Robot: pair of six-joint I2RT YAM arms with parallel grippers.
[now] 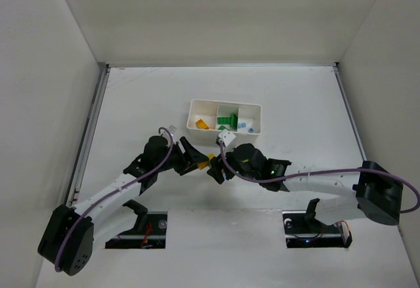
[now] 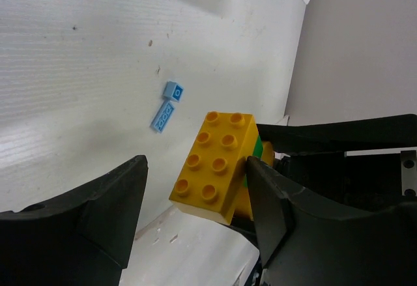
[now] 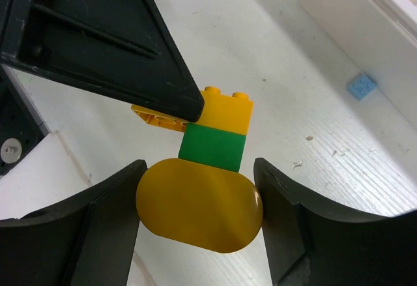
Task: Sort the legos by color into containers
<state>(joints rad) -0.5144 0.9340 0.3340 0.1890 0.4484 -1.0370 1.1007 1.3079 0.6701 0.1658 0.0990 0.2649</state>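
Right wrist: right claw (image 3: 199,176) grips brick stack (image 3: 212,148); left claw (image 2: 195,169) wide

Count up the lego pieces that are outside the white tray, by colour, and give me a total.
Yellow: 2, the eight-stud brick and the rounded piece
Green: 1, the small brick stacked between those two
Light blue: 3, the tiny square tile, the tiny long tile and another small square one by the tray wall
Total: 6 in view
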